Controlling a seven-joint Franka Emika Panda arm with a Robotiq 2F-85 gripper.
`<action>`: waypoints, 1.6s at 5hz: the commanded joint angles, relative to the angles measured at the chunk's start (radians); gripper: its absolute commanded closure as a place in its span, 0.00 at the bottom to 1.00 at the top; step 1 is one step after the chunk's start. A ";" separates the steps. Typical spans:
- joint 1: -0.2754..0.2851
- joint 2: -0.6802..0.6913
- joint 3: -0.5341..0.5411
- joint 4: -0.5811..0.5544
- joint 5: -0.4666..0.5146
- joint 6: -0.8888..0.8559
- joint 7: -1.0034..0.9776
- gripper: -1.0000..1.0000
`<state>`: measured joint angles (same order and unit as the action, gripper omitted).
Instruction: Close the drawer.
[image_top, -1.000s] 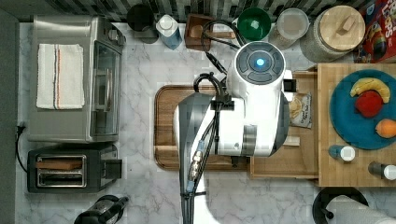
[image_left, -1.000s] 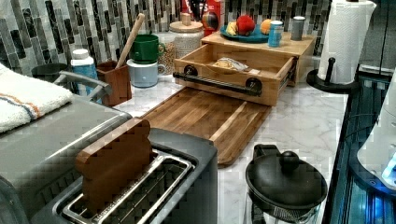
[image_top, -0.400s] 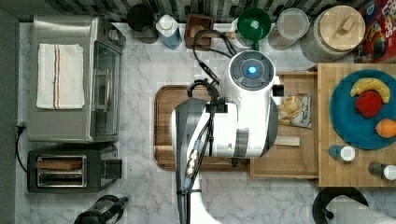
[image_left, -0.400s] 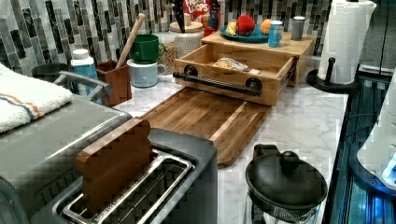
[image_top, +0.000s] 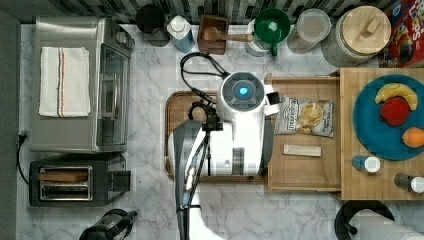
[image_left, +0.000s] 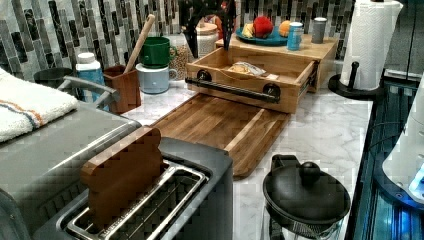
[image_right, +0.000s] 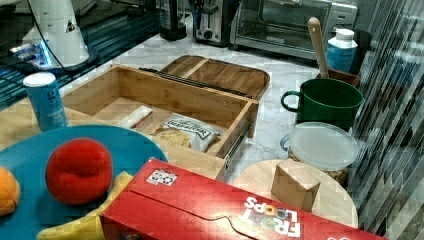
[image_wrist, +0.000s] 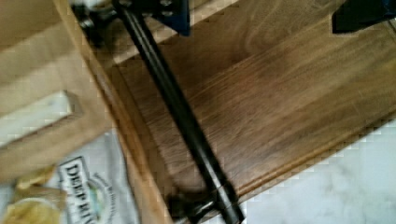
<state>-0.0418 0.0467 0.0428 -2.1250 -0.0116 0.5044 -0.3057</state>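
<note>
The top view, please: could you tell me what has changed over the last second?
The arm moved toward the top view's left and bottom, bringing its open gripper over the handle of the drawer. Nothing was grasped. The drawer stayed open in the same place.

One open light-wood drawer (image_top: 305, 170) holds one clear chip bag (image_top: 305, 116) and one pale flat stick (image_top: 302, 150). One round blue plate (image_top: 372, 130) carries three fruits: one yellow banana (image_top: 397, 92), one red apple (image_top: 395, 111), one orange (image_top: 413, 136). Two small shakers (image_top: 366, 164) stand beside it. One dark brown cutting board (image_left: 225, 125) lies nearby.
</note>
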 joint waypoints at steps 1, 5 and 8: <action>0.055 -0.085 0.100 -0.193 0.042 0.183 -0.259 1.00; 0.011 -0.005 0.078 -0.244 -0.156 0.369 -0.311 1.00; -0.034 0.067 0.012 -0.272 -0.167 0.513 -0.451 1.00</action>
<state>-0.0317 0.0841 0.0718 -2.3965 -0.1667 0.9814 -0.6685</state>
